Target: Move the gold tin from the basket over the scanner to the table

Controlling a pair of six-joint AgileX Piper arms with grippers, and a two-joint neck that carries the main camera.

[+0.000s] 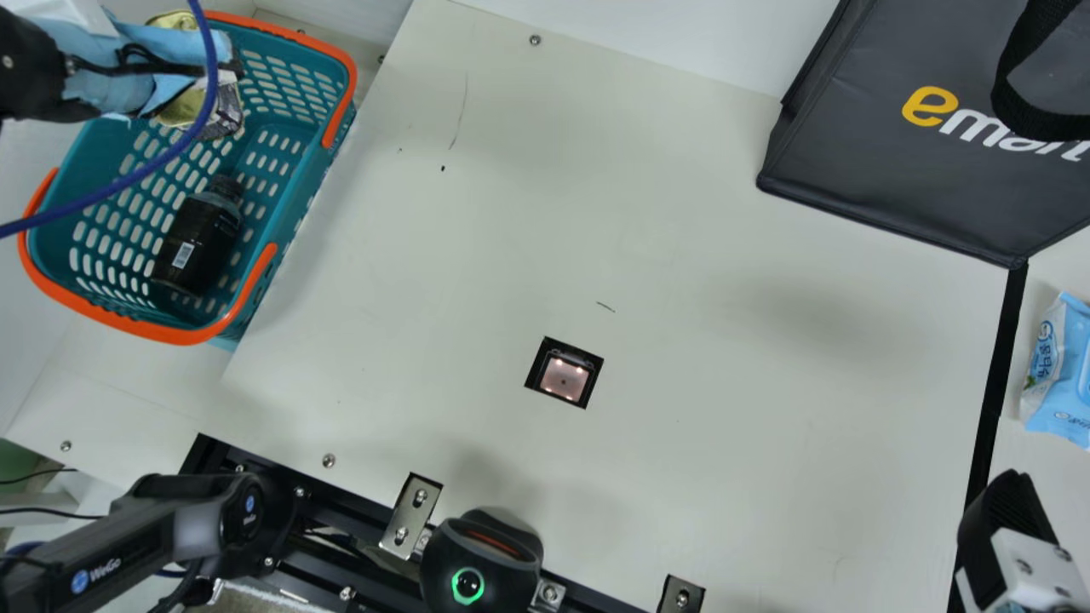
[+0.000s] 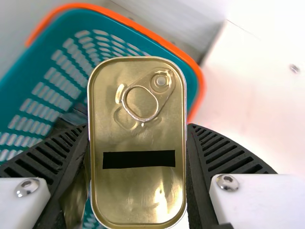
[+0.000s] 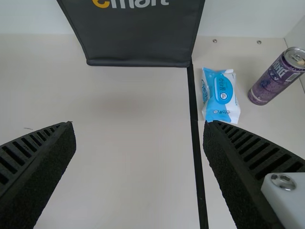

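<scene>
Left gripper (image 2: pixel 138 128) is gripping gold tin (image 2: pixel 138 186) at far-left basket (image 1: pixel 111 319); lift-out likely. Next: carrying tin right and nearer over scanner (image 1: pixel 564 377), then lowering to table (image 1: pixel 724 340). Right gripper (image 3: pixel 138 123) is standing open.

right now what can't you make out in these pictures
- Basket, main view: one corner hidden by the left arm.
- Gold tin, left wrist view: underside hidden by its own lid.
- Dark bag, main view: far end cut off by the edge.
- Wipes pack, main view: right end cut off too.
</scene>
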